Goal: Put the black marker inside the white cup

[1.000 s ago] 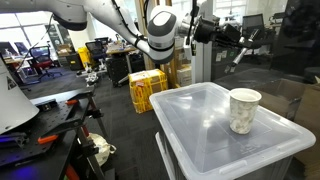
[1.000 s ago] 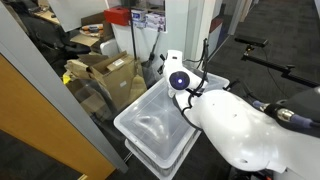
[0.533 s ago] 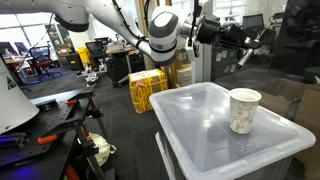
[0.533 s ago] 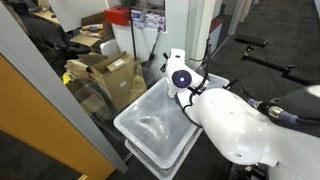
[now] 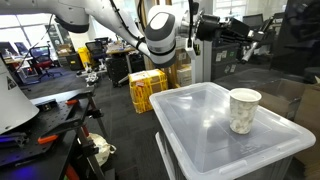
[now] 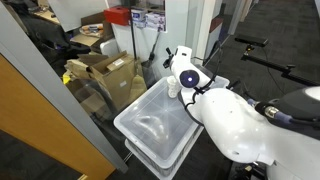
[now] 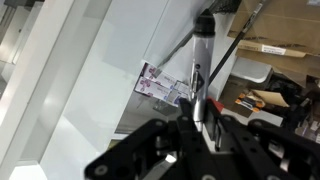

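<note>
The gripper (image 7: pixel 200 120) is closed on the marker (image 7: pixel 201 55). In the wrist view we see its dark fingers pinching the lower end of the thin stick. The rest of the stick rises clear of them and leans slightly right, with a dark tip at the top. Behind it in that view are a white pillar, some small white boxes, and a cluttered desk (image 7: pixel 268 100) off to the right.

In an exterior view the white arm (image 5: pixel 160 35) reaches across the top of the scene with the black gripper (image 5: pixel 207 26) held high. It sits well above the cup (image 5: pixel 244 110) and well apart from it. At that size we can still make out the marker there.

The cup stands upright and alone on the flat top of a translucent plastic bin (image 5: pixel 190 135), toward the bin's far right side. Its rolled rim is open to the air, and its side shows a faint grey mottling.

Beyond the bin are yellow boxes (image 5: pixel 147 88) on the floor, and office chairs (image 5: pixel 40 62) farther back.

In an exterior view from behind the robot, the arm's bulky white body (image 6: pixel 235 130) fills the foreground and covers part of the bin (image 6: pixel 140 125). Cardboard boxes (image 6: pixel 105 75) sit just beside the bin on the floor.
</note>
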Tool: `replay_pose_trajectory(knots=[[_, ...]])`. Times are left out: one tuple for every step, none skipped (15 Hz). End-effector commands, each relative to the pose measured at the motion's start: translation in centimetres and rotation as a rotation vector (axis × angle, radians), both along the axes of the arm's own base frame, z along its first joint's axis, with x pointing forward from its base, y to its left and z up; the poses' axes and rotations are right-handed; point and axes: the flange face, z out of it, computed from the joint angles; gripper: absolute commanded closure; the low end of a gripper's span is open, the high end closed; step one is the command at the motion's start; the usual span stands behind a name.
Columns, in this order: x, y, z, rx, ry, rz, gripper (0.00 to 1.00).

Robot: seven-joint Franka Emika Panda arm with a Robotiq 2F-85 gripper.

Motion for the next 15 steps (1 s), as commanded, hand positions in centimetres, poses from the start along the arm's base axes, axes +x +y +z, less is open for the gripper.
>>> replay_pose_trajectory(knots=[[-0.8, -0.5, 0.2, 0.004, -0.052, 0.009, 0.95], [-0.9, -0.6, 0.1, 0.010, -0.059, 0.009, 0.95], [-0.9, -0.6, -0.2, 0.016, -0.063, 0.008, 0.95], [-1.0, -0.6, -0.4, 0.023, -0.067, 0.007, 0.95], [-1.1, -0.6, -0.7, 0.027, -0.071, 0.007, 0.95], [-1.2, -0.6, -0.9, 0.031, -0.075, 0.009, 0.95], [-1.2, -0.6, -1.2, 0.033, -0.076, 0.010, 0.95], [-1.3, -0.6, -1.4, 0.035, -0.079, 0.013, 0.95], [-1.4, -0.6, -1.6, 0.037, -0.080, 0.013, 0.95], [-1.4, -0.7, -1.7, 0.042, -0.081, 0.011, 0.95], [-1.4, -0.8, -1.9, 0.046, -0.085, 0.009, 0.95], [-1.4, -0.8, -2.0, 0.050, -0.087, 0.007, 0.95], [-1.5, -1.0, -2.2, 0.053, -0.091, 0.007, 0.95], [-1.5, -1.1, -2.2, 0.055, -0.094, 0.006, 0.95], [-1.6, -1.2, -2.3, 0.055, -0.101, 0.007, 0.95]])
